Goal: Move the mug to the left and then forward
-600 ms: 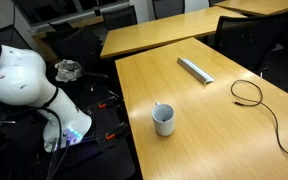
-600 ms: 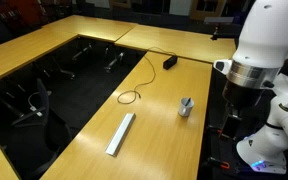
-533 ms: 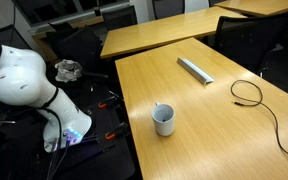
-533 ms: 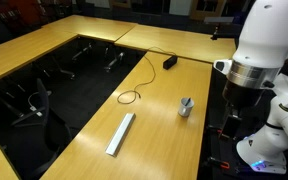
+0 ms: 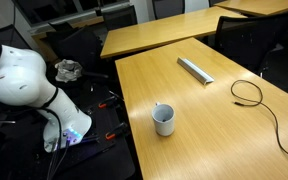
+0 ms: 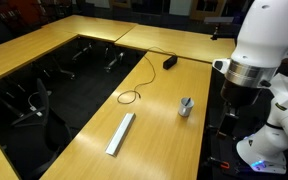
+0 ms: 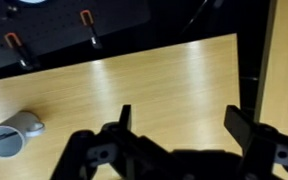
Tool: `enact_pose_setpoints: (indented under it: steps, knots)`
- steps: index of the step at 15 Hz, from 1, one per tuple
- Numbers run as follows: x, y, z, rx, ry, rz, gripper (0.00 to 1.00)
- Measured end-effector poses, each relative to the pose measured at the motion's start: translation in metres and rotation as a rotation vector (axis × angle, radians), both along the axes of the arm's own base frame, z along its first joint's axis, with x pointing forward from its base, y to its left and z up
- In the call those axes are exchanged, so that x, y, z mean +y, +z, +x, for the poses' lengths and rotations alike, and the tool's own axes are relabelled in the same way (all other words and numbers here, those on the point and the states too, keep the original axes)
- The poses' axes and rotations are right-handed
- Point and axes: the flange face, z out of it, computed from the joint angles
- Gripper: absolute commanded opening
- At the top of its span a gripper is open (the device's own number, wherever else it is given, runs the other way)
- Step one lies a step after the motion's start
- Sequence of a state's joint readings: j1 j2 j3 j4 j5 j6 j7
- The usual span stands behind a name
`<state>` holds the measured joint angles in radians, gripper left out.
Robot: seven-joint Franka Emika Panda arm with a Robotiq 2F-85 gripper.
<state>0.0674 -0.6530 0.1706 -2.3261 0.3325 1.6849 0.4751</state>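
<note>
The mug (image 5: 163, 119) is small, white with a dark inside, and stands upright on the wooden table (image 5: 214, 120) near its edge. It also shows in an exterior view (image 6: 185, 107) and at the lower left of the wrist view (image 7: 12, 134). My gripper (image 7: 182, 120) is open and empty, its two dark fingers spread wide over bare table, well apart from the mug. The gripper itself is out of frame in the first exterior view; only the white arm (image 6: 264, 45) shows.
A flat grey bar (image 5: 195, 70) lies farther along the table, also seen in an exterior view (image 6: 120, 133). A black cable (image 5: 259, 100) loops over the tabletop. Orange-handled clamps (image 7: 88, 20) sit past the table edge. Other tables stand behind.
</note>
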Motion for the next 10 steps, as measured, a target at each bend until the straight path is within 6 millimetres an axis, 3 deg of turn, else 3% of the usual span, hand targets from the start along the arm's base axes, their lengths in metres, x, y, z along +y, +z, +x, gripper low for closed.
enact_pose_setpoints:
  steps: [3,10]
  knots:
    - [-0.022,-0.016,0.025,-0.032,-0.063,-0.029,1.00]
    - [-0.112,-0.096,0.095,-0.038,-0.364,-0.171,1.00]
